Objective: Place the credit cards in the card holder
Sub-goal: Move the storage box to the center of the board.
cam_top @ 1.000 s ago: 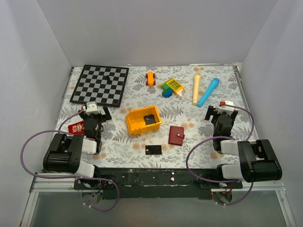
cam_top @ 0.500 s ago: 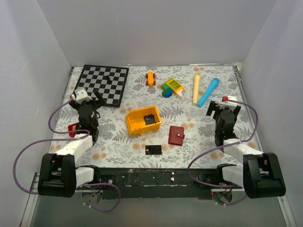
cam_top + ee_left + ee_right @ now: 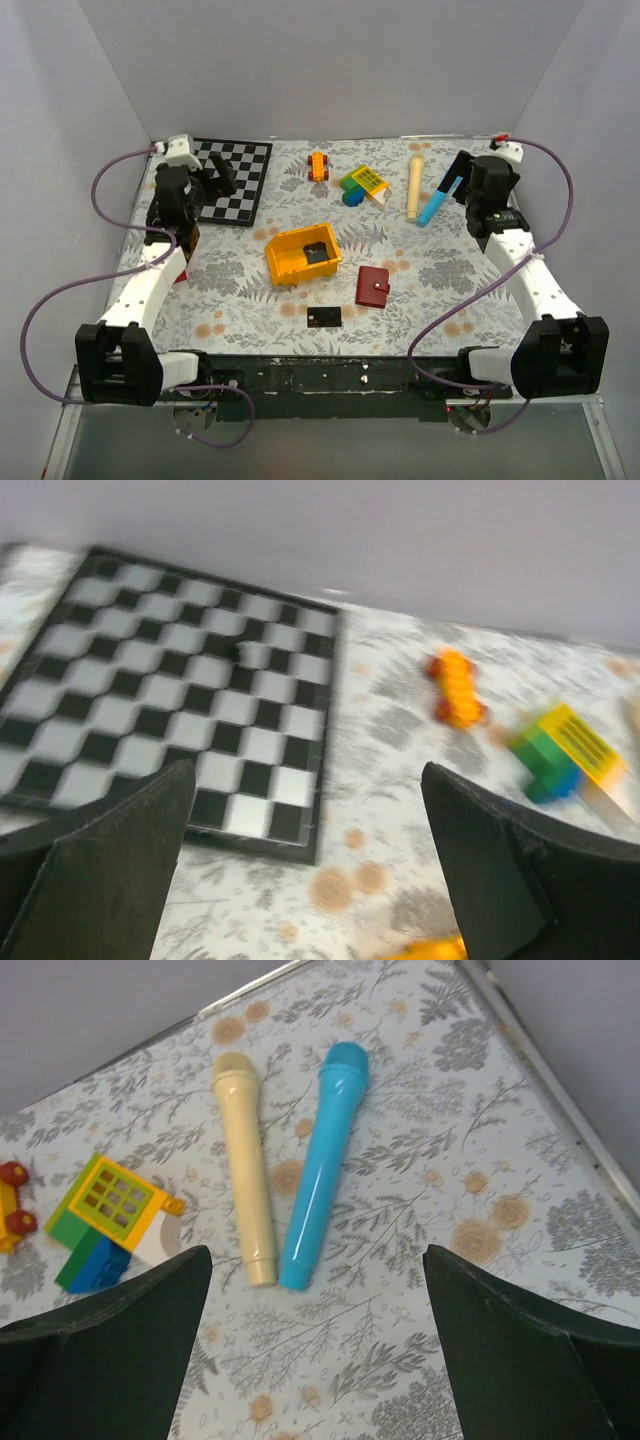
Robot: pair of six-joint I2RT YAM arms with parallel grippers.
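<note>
**Both grippers gape empty at the far end; cards and holder lie back toward the bases.**

Top view: the left gripper [image 3: 220,178] hangs over the chessboard [image 3: 240,200] and the right gripper [image 3: 452,182] by the toy microphones, both with jaws spread and holding nothing. The closed card holder [image 3: 373,286] lies back and inward from the right gripper, which is the nearer one. The loose card [image 3: 324,317] lies nearer the bases, long side across the table, about midway between the arms. A dark flat piece [image 3: 318,253] in the yellow bin [image 3: 285,262], probably another card, is closer to the left gripper.
Left wrist view: only the chessboard and toys show between the open fingers.
Right wrist view: the microphones show, but no card or holder.
</note>
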